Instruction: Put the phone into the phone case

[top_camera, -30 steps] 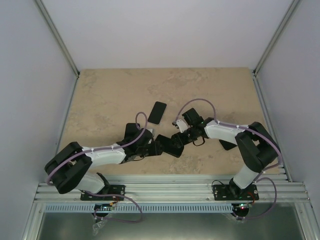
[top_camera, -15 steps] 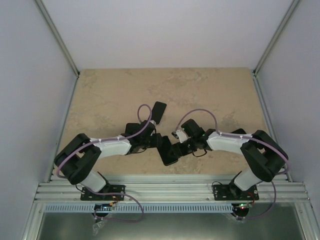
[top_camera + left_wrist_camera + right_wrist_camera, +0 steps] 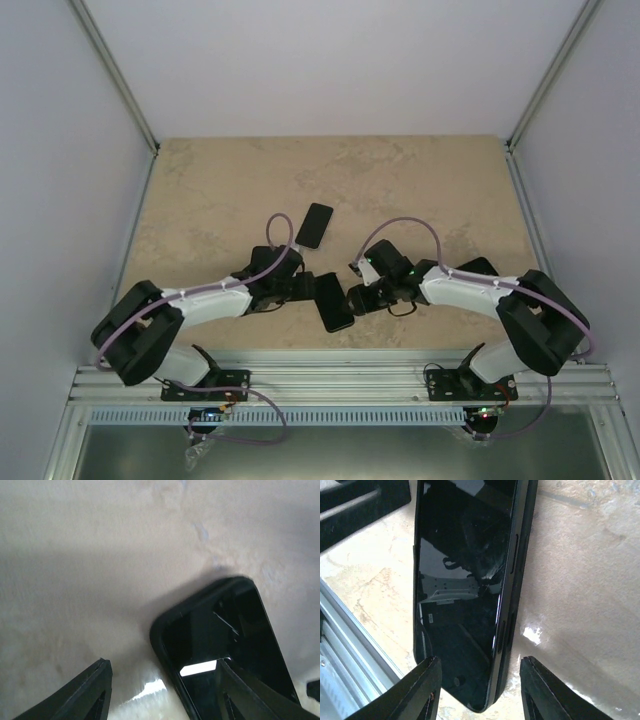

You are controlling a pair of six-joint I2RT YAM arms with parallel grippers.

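Note:
A black phone (image 3: 465, 580) with a glossy screen lies face up inside a black case (image 3: 524, 565) on the table between my arms, and it also shows in the top view (image 3: 334, 301). I cannot tell whether it is fully seated. My right gripper (image 3: 480, 690) is open, its fingers straddling one short end of the phone. It sits on the phone's right in the top view (image 3: 355, 298). My left gripper (image 3: 165, 695) is open over a corner of the case rim (image 3: 160, 630), on the phone's left in the top view (image 3: 305, 288).
A second flat black slab (image 3: 315, 225) lies farther back on the beige table (image 3: 220, 190). The metal rail (image 3: 340, 380) runs along the near edge, close to the phone. Grey walls enclose the left, right and back sides.
The phone and case have shifted toward the near edge and turned from tilted to nearly straight. Only the right gripper moved with it. The far black slab has not moved.

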